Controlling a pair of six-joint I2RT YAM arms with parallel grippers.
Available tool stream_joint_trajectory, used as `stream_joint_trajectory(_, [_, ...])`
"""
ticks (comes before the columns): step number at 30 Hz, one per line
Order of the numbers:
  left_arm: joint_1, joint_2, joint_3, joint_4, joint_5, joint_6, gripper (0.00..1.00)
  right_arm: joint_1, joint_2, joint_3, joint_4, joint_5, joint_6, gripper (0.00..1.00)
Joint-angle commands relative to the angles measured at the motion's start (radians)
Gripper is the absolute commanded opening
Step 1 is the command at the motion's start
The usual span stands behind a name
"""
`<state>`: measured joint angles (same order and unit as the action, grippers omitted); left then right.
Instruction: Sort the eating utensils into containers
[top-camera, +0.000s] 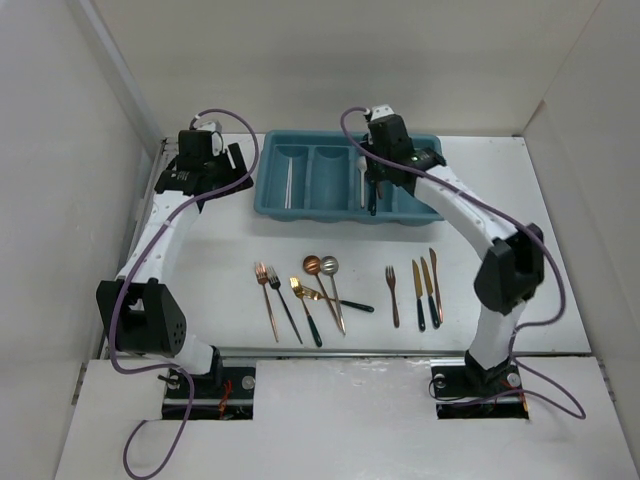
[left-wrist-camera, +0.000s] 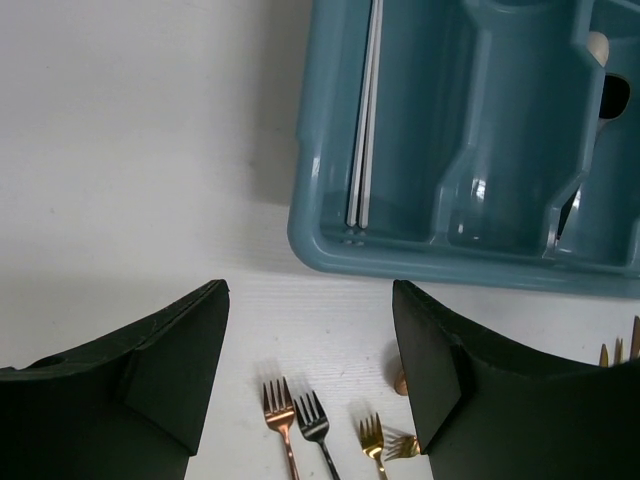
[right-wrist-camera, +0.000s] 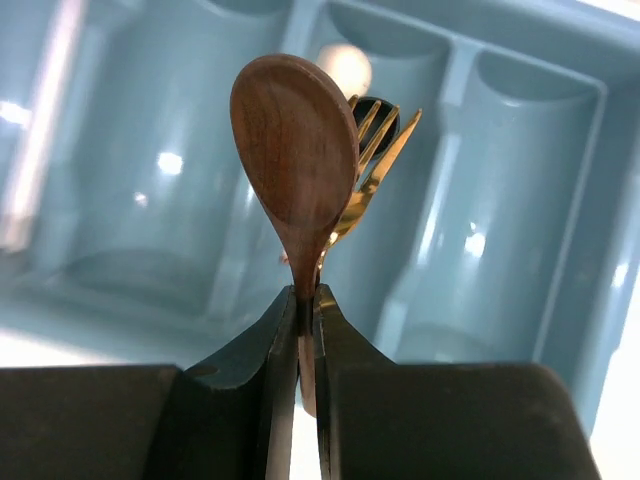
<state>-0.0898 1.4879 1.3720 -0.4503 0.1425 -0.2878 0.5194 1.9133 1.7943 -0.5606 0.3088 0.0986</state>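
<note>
The tray (top-camera: 340, 214) sits at the far middle of the table (top-camera: 200, 270). Before it lies a row of utensils: forks (top-camera: 268, 300) left, spoons (top-camera: 312, 264) in the middle, knives (top-camera: 419, 290) right. Over the tray's right half, the right fingers (right-wrist-camera: 250, 400) pinch a spoon (right-wrist-camera: 295, 150) and a fork (right-wrist-camera: 380, 150).

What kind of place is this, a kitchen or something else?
Probably a robot test bench, not a kitchen: a left arm and right arm bolted to a white table, plain white walls boxing it in, cutlery laid out beside a teal tray.
</note>
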Motion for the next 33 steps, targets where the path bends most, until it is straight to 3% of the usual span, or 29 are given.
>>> stream_joint_trajectory(1, [0.004, -0.025, -0.001, 0.024, 0.008, -0.002, 0.63, 0.027, -0.248, -0.065, 0.048, -0.062, 0.045, 0.0])
stream_joint_trajectory(5, [0.004, -0.015, 0.009, 0.024, 0.008, -0.002, 0.63, 0.053, -0.402, -0.281, 0.036, -0.12, 0.099, 0.0])
stream_joint_trajectory(10, [0.004, -0.006, 0.009, 0.024, 0.017, -0.002, 0.63, 0.108, -0.451, -0.547, -0.027, -0.161, 0.157, 0.0])
stream_joint_trajectory(17, [0.004, -0.015, -0.002, 0.024, 0.017, -0.002, 0.63, 0.211, -0.386, -0.656, -0.01, -0.162, 0.182, 0.0])
stream_joint_trajectory(24, [0.004, -0.035, -0.011, 0.033, 0.017, -0.002, 0.63, 0.222, -0.232, -0.693, 0.025, -0.244, 0.161, 0.0])
stream_joint_trajectory(25, [0.004, -0.035, -0.011, 0.033, 0.017, 0.007, 0.63, 0.222, -0.232, -0.693, 0.036, -0.244, 0.161, 0.01])
stream_joint_trajectory(26, [0.004, -0.035, -0.011, 0.033, 0.017, 0.007, 0.63, 0.222, -0.22, -0.693, 0.036, -0.244, 0.161, 0.1])
stream_joint_trajectory(28, [0.004, -0.044, -0.022, 0.033, 0.017, 0.007, 0.63, 0.222, -0.22, -0.693, 0.036, -0.254, 0.151, 0.17])
stream_joint_trajectory(29, [0.004, -0.044, -0.022, 0.033, 0.017, 0.007, 0.63, 0.222, -0.22, -0.693, 0.036, -0.254, 0.151, 0.27])
stream_joint_trajectory(33, [0.004, -0.044, -0.022, 0.033, 0.026, 0.007, 0.63, 0.222, -0.229, -0.693, 0.024, -0.254, 0.133, 0.34])
